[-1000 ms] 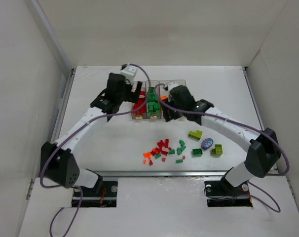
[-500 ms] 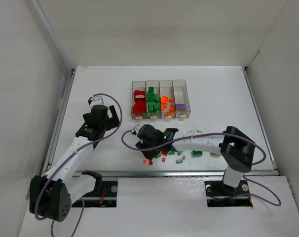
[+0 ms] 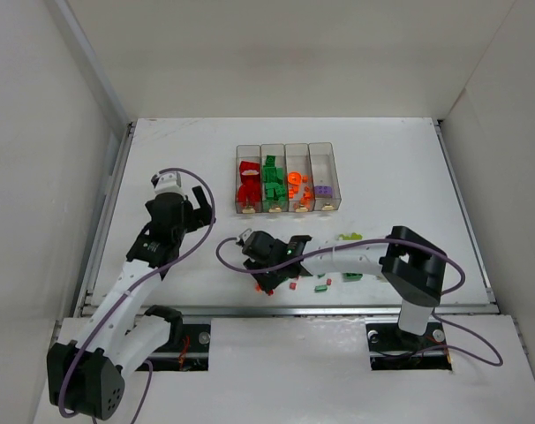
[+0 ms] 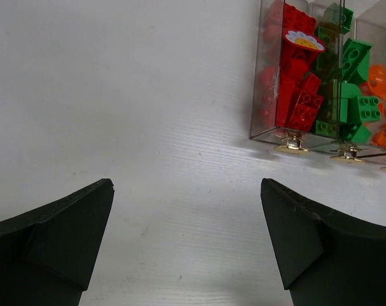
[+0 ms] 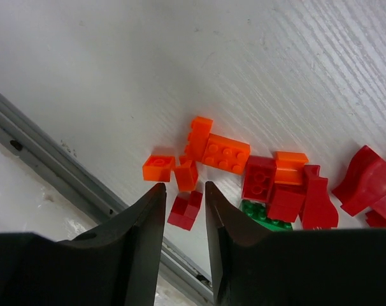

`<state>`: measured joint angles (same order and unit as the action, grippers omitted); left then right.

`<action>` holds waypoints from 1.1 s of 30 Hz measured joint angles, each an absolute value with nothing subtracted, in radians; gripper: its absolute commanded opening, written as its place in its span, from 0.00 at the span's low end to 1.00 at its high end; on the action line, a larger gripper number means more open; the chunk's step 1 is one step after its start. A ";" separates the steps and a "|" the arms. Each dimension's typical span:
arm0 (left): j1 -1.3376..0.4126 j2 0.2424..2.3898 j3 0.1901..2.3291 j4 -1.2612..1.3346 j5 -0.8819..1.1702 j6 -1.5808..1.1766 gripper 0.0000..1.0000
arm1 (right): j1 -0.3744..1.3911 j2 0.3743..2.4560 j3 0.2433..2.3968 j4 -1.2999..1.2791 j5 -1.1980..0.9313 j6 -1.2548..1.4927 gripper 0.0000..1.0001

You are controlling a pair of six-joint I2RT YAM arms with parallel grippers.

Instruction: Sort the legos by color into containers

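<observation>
Four joined clear containers stand at the back, holding red, green, orange and purple legos. Loose legos lie near the table's front edge. My right gripper is low over their left end, jaws narrowly open around a small red brick, with gaps beside it. Orange bricks lie just beyond the tips. The left gripper hangs wide open over bare table, left of the containers.
A metal rail runs along the table's front edge, right beside the right fingers. More red and green bricks crowd to the right of the jaws. A lime piece lies farther right. White walls enclose the table.
Both arms have left the containers. The right gripper has dropped to the loose pile by the front edge and its jaws have narrowed. The left arm pulled back to the left, still open.
</observation>
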<state>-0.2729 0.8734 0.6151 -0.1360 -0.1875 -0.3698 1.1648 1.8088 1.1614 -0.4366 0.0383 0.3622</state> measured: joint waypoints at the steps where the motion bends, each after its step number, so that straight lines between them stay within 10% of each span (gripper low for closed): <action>1: -0.273 0.873 0.615 -0.135 -0.184 -0.367 1.00 | 1.165 1.809 1.161 -0.438 0.043 0.369 0.36; 27: -0.273 0.866 0.615 -0.131 -0.124 -0.314 1.00 | 1.165 1.887 1.243 -0.470 0.086 0.363 0.36; 33: -0.273 0.866 0.615 -0.127 -0.104 -0.295 1.00 | 1.165 1.885 1.238 -0.478 0.071 0.329 0.00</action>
